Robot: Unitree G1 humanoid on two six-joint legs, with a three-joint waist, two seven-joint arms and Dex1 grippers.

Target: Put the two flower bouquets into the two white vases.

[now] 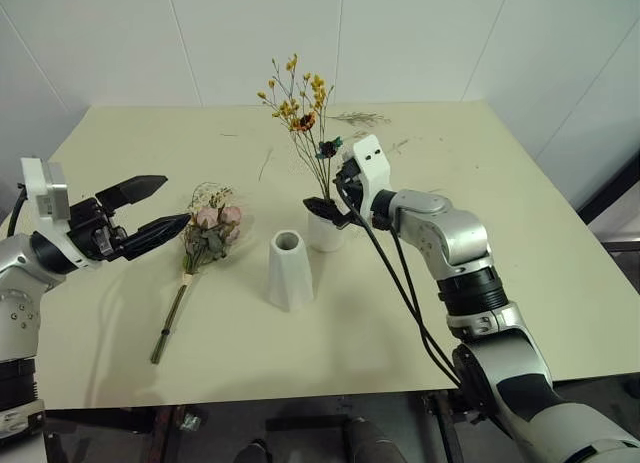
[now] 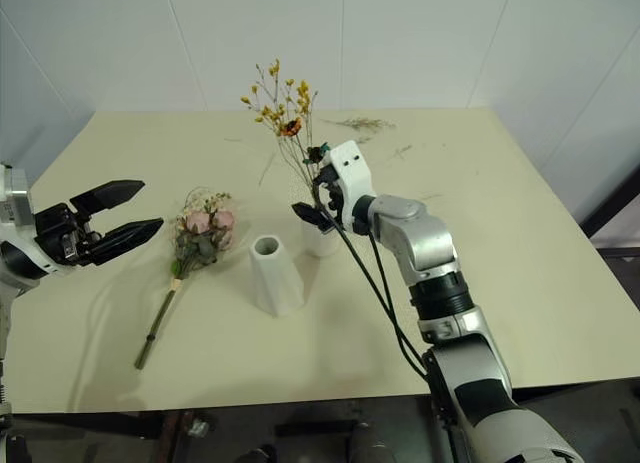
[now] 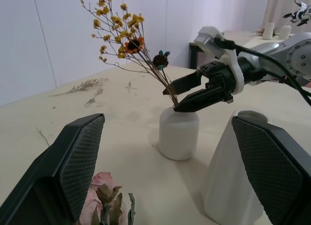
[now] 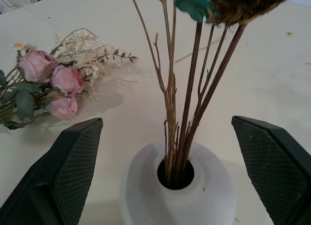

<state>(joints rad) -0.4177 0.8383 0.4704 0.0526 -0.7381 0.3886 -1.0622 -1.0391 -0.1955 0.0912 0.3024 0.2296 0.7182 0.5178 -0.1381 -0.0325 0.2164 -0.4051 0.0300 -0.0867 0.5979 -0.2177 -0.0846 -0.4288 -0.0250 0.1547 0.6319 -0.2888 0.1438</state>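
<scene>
The right claw (image 1: pixel 335 195) stood wide, its fingers spread to either side of the thin yellow bouquet's (image 1: pixel 300 108) stems, just above the mouth of the rounded vase (image 3: pixel 178 132), gripping nothing. The stems stood in that vase, tilted slightly. The left claw (image 1: pixel 150 207) was also wide and empty, hovering above the surface (image 1: pixel 520 223). Just beyond its fingertips lay the rose bouquet (image 1: pixel 208 231), flat on the surface, stem pointing toward the near edge. The taller tapered vase (image 1: pixel 289 270) stood empty between the two claws, near the rounded one.
</scene>
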